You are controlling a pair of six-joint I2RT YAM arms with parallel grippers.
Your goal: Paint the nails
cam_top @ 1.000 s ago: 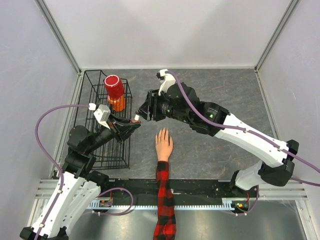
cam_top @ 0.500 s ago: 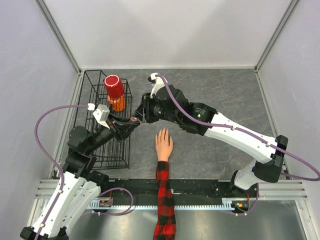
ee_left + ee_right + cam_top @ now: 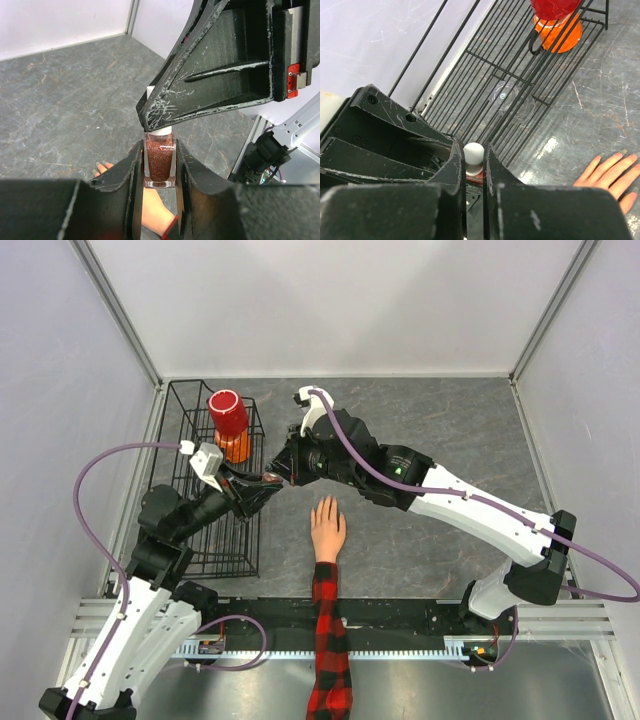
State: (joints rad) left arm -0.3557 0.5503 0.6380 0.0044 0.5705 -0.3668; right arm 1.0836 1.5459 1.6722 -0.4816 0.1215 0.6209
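A small bottle of red glitter polish is clamped upright between the fingers of my left gripper, above the table and left of the mannequin hand's fingertips. My right gripper is shut on the bottle's white cap, reaching in from the right. Seen from above, the left gripper and the right gripper meet just up and left of the peach mannequin hand. That hand lies flat with its red-and-black plaid sleeve toward the near edge. Its nails look bare and pale.
A black wire rack stands at the left, behind my left arm. It holds a red cup upside down over an orange one. A clear plastic piece lies on the rack's wires. Grey stone-patterned tabletop stretches to the right.
My right gripper moved left to the bottle and closed its open jaws on the white cap. The left gripper kept holding the bottle, nearly still.
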